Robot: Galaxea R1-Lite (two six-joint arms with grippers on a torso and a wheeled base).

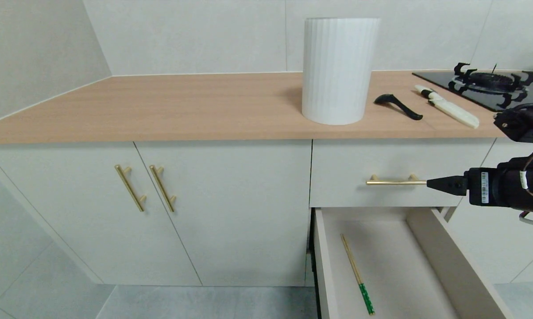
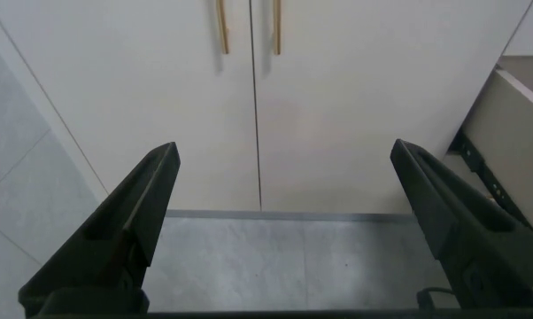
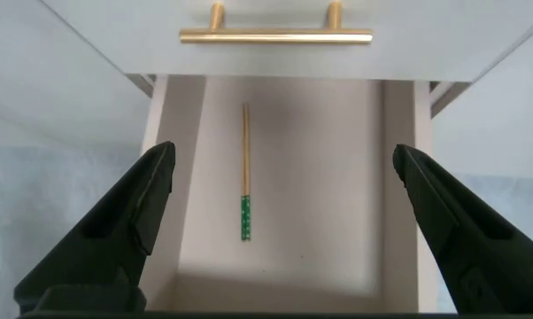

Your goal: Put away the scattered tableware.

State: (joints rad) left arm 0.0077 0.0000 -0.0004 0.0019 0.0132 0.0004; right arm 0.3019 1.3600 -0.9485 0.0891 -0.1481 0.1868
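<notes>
Far left: cabinet doors (image 1: 160, 212), gold handles (image 1: 162, 188) side by side at the seam. Facing those doors low down, near the floor (image 2: 275, 266): left gripper (image 2: 284, 149), jaws wide.

Above the doors: worktop (image 1: 182, 106). Right of its centre: white ribbed canister (image 1: 337, 71), upright. Just right of that: black spoon (image 1: 401, 106), flat, apart from the canister. Next over: knife (image 1: 448, 107), white, near the spoon, not touching. Far right corner: hob (image 1: 492, 86).

Below the worktop: top drawer (image 1: 350, 173) closed, gold bar handle (image 1: 395, 181) across its front. Under it: lower drawer (image 1: 457, 270) open. Chopsticks (image 1: 357, 274) flat on its floor, toward its left wall, green end to the front.

Far right: right gripper (image 1: 439, 184), level with the bar handle, tip just beside the bar's right end; can't tell if touching. Jaws wide in right wrist view, looking down into the open drawer with the chopsticks in the gap, well below.
</notes>
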